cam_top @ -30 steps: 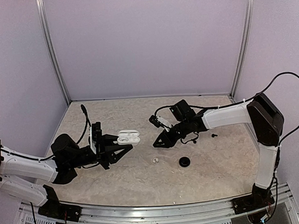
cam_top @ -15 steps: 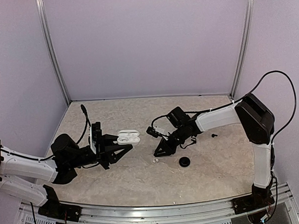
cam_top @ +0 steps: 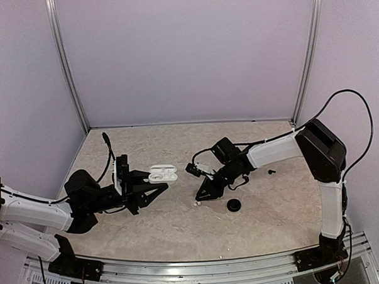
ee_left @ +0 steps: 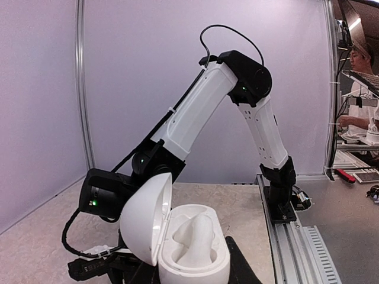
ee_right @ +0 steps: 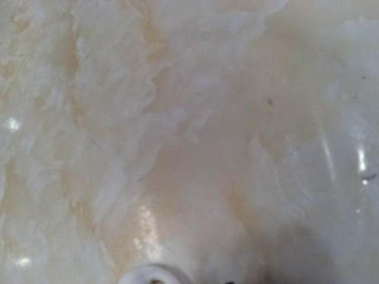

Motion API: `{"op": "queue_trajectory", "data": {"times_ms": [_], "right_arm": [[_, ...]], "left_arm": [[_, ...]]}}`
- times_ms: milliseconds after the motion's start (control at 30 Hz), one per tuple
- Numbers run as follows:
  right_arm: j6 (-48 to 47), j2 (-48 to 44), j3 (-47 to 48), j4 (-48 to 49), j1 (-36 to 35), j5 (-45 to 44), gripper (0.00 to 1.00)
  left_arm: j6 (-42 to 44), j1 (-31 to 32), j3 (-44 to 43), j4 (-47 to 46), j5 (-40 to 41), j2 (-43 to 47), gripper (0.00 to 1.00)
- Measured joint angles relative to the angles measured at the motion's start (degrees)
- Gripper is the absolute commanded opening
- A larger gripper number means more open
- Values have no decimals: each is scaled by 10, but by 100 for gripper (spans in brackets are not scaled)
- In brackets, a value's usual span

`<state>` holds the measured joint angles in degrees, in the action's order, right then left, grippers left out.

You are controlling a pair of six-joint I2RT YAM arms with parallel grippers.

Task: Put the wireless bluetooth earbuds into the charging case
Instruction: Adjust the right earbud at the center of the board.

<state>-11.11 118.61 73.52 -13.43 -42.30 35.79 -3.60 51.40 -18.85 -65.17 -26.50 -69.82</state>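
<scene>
while the top view looks down on both arms, the left gripper (cam_top: 158, 180) is closed on the case (cam_top: 162, 174), left of centre, with its lid up; the right gripper (cam_top: 200, 195) points down just above a tiny white earbud (cam_top: 196, 204) lying on the table (cam_top: 262, 220), near a black disc (cam_top: 234, 205); whether its jaws are apart or together i cannot tell from here.

in the left wrist view the case (ee_left: 195, 251) sits right at the camera between the dark fingers, lid (ee_left: 145, 219) tilted back to the left; a white shape stands in the hollow, perhaps an earbud already seated, though i cannot be sure.

in the right wrist view only the marbled table (ee_right: 177, 118) shows, with a white rounded rim (ee_right: 153, 275) at the bottom edge, probably the earbud; the fingers are out of sight.

as i judge it, the earbud is very light, hard, smooth and rounded, likely to skid or pop out of a pinch; take it gently across its widest part, leaving the socket end free; the glossy case is slippery, so grip the lower shell, never the hinged lid.
</scene>
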Motion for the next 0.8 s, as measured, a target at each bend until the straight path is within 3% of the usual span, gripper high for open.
{"op": "queue_trajectory", "data": {"times_ms": [433, 800], "right_arm": [[-6, 0, -13, 9, 0, 26, 25], [-15, 0, -15, 3, -12, 37, 11]], "left_arm": [[0, 0, 0, 0, 0, -1, 1], [0, 1, 0, 0, 0, -4, 1]]}}
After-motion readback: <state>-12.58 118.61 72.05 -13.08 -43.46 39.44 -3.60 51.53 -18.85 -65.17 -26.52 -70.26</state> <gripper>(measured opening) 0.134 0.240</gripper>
